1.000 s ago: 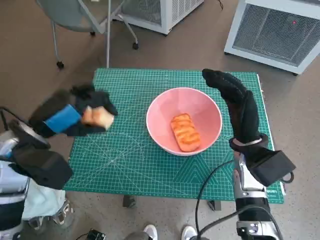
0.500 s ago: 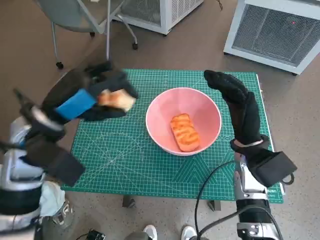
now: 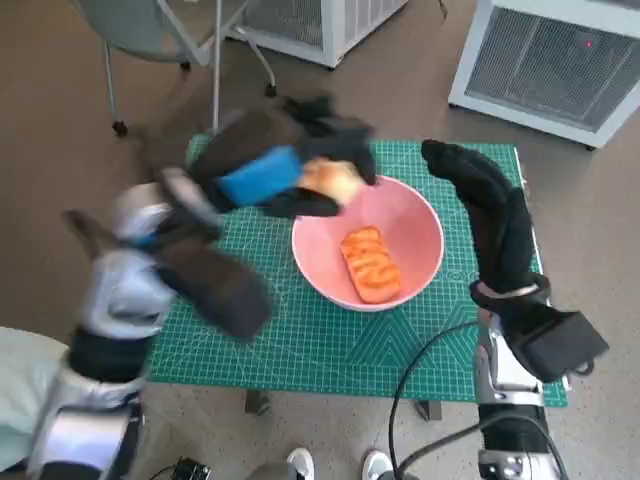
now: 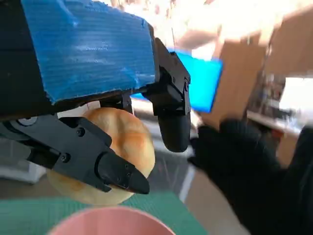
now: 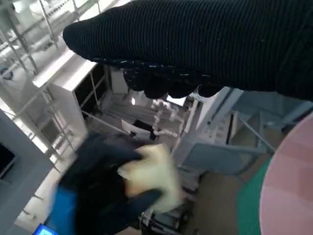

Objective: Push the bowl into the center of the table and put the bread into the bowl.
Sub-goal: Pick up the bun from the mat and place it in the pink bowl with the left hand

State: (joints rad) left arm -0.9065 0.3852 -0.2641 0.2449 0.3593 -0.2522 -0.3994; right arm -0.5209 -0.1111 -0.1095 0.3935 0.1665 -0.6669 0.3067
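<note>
A pink bowl [image 3: 400,215] sits near the middle of the green mat with one orange-brown bread piece [image 3: 369,262] inside it. My left hand [image 3: 275,170] hovers over the bowl's far-left rim and grips a second, pale golden bread roll [image 3: 330,180]. The left wrist view shows that roll [image 4: 120,142] held between the black fingers above the bowl's rim [image 4: 107,225]. My right hand [image 3: 490,215] stands open and upright just right of the bowl; I cannot tell whether it touches it. In the right wrist view the blurred left hand [image 5: 105,196] carries the roll [image 5: 151,174].
The green cutting mat [image 3: 300,330] covers the small table. A grey chair [image 3: 150,30] stands beyond the far-left corner, and white slatted cabinets [image 3: 545,60] stand behind. A person's shoes [image 3: 300,463] show below the table's near edge.
My left hand has swung right and away from me with the bread roll, from the table's left side to above the bowl's rim. The right hand and the bowl stayed nearly still.
</note>
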